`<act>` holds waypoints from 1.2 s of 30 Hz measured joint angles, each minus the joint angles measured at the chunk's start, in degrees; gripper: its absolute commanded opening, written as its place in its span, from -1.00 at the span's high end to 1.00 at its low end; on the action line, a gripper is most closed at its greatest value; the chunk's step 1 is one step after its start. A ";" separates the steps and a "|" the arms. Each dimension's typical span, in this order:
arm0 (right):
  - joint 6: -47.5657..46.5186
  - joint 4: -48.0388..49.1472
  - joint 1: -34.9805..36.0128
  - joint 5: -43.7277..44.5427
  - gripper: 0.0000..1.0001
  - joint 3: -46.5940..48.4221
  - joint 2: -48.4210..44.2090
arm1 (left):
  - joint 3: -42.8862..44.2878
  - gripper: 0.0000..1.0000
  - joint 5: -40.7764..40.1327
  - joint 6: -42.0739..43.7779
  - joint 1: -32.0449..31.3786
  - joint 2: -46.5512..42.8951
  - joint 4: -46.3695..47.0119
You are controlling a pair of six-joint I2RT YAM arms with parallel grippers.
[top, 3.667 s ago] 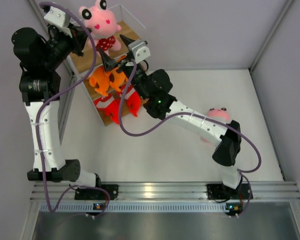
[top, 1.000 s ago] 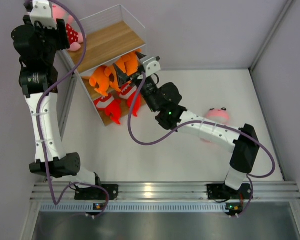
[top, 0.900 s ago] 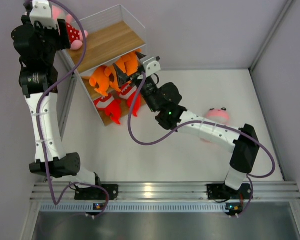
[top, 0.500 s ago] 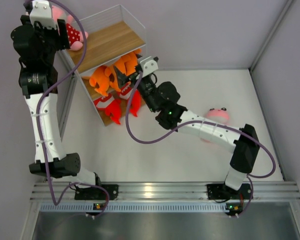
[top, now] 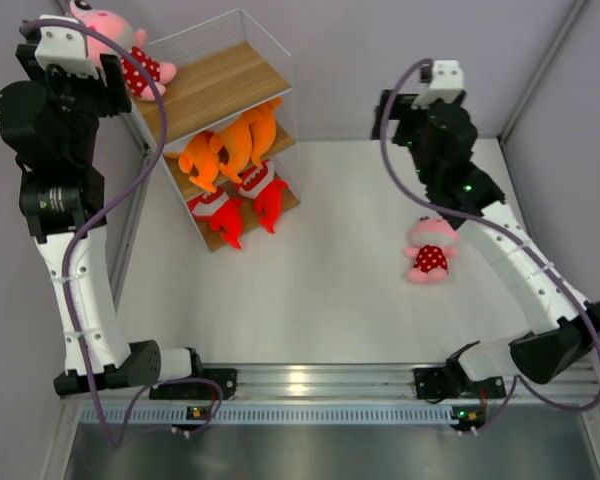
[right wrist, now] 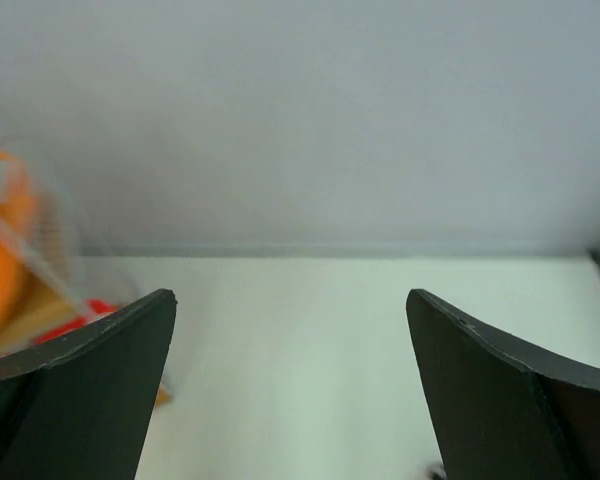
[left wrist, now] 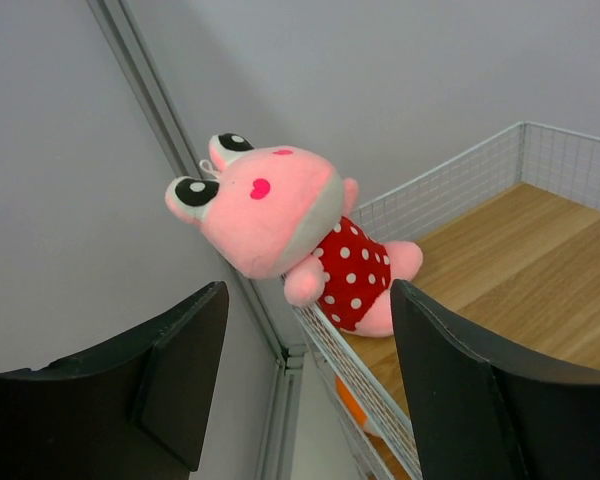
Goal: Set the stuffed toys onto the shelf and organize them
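The shelf [top: 215,85] stands at the far left corner of the tabletop [top: 330,270], turned at an angle to its edges; a pink toy [left wrist: 280,215] in a red spotted dress sits at the far left corner of the top board, its body against the wire rim and its head leaning out over that rim toward the wall; the rest of the top board is bare wood; the orange sharks [top: 225,145] lie side by side on the middle board, reaching to its front edge; the red sharks [top: 242,203] lie on the bottom board, their tails hanging past the front edge over the tabletop

The left gripper [left wrist: 307,330] is held high beside the shelf's far left corner, facing the pink toy; its fingers [left wrist: 185,360] stand wide apart and touch nothing, the toy lying beyond their tips

The right gripper [right wrist: 290,300] is raised near the far edge of the tabletop, right of the middle and well apart from the shelf; its fingers are spread wide with nothing between them

A second pink toy [top: 427,252] in the same spotted dress lies on the right part of the tabletop, below the right arm and well apart from the shelf; no gripper touches it
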 measured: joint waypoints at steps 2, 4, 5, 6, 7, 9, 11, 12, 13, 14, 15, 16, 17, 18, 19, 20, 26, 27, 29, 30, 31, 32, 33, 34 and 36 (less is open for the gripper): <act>2.78 -5.88 -8.90 -0.44 -0.99 -3.63 -2.99 | -2.73 -0.41 1.03 -0.39 0.00 -2.38 0.07; 5.55 -10.88 -16.04 -1.07 -0.99 -8.48 -4.52 | -5.53 -0.41 2.10 -0.98 0.00 -4.57 -0.15; 6.71 -12.94 -18.93 -1.46 -0.99 -11.50 -4.61 | -6.69 -0.41 2.84 -1.31 0.00 -5.40 -0.37; 7.54 -14.14 -20.76 -1.77 -0.99 -14.95 -4.59 | -7.54 -0.40 3.72 -1.55 0.00 -6.08 -0.76; 8.13 -15.50 -21.90 -1.81 -0.99 -17.94 -4.39 | -8.35 -0.40 4.63 -1.79 -0.02 -6.62 -1.25; 9.01 -18.40 -23.23 -1.81 -0.99 -25.18 -3.30 | -9.35 -0.40 6.36 -2.25 0.00 -7.45 -2.40; 9.64 -20.04 -23.54 -2.12 -0.99 -30.62 -1.88 | -9.53 -0.40 7.78 -2.62 0.00 -7.96 -3.65; 9.94 -20.63 -23.74 -2.56 -0.99 -32.68 -1.14 | -9.53 -0.40 8.66 -2.80 0.00 -8.20 -4.20; 10.14 -20.79 -23.87 -3.06 -0.91 -34.25 -0.46 | -9.53 -0.40 9.35 -3.02 0.00 -8.44 -4.59; 10.36 -20.74 -24.15 -3.52 -0.83 -35.54 0.26 | -9.53 -0.39 10.05 -3.21 0.00 -8.59 -4.87; 10.49 -20.39 -24.35 -3.76 -0.73 -36.37 0.66 | -9.53 -0.39 10.95 -3.48 0.00 -8.81 -5.11; 10.49 -19.65 -24.63 -4.35 -0.58 -37.33 1.05 | -9.53 -0.39 11.80 -3.85 -0.02 -8.96 -5.40; 10.40 -19.04 -24.83 -4.92 -0.25 -38.01 1.40 | -9.53 -0.38 12.81 -4.37 0.00 -9.16 -5.75; 10.21 -18.18 -24.90 -5.40 -0.07 -38.56 1.84 | -9.55 -0.38 13.55 -4.74 0.00 -9.27 -6.12; 10.36 -17.35 -24.92 -6.12 0.40 -38.93 2.56 | -9.55 -0.37 14.34 -5.11 0.00 -9.33 -6.43; 10.10 -16.41 -24.92 -6.69 0.64 -39.12 3.26 | -9.62 -0.36 15.21 -5.70 0.00 -9.42 -6.64; 6.58 -8.72 -23.63 -12.85 1.00 -41.55 1.81 | -10.51 -0.15 21.86 -8.87 0.00 -9.66 -7.96; 5.35 -7.48 -22.51 -13.27 1.00 -42.73 -0.09 | -10.80 -0.14 23.19 -9.25 0.00 -9.68 -8.02; 2.21 -5.31 -18.49 -13.46 1.00 -44.28 -4.90 | -12.26 -0.13 25.75 -9.90 0.00 -10.05 -8.02; 0.35 -4.02 -15.74 -13.03 1.00 -44.41 -7.39 | -13.29 -0.13 26.93 -10.16 0.00 -10.36 -8.07; -0.83 -2.29 -13.18 -12.50 1.00 -44.30 -9.53 | -14.34 -0.12 28.04 -10.34 0.00 -10.64 -8.20; -1.77 -1.38 -11.23 -12.04 1.00 -43.78 -11.10 | -15.37 -0.12 28.79 -10.47 -0.02 -10.84 -8.24; -2.54 -1.05 -9.46 -12.02 1.00 -42.49 -12.35 | -16.46 -0.12 29.62 -10.54 -0.02 -11.04 -8.35; -3.21 -0.92 -8.94 -12.13 1.00 -41.33 -12.76 | -17.46 -0.12 30.23 -10.67 -0.02 -11.15 -8.50; -4.68 0.52 -8.74 -12.28 1.00 -39.82 -13.38 | -18.84 -0.12 31.43 -10.75 -0.04 -11.13 -9.09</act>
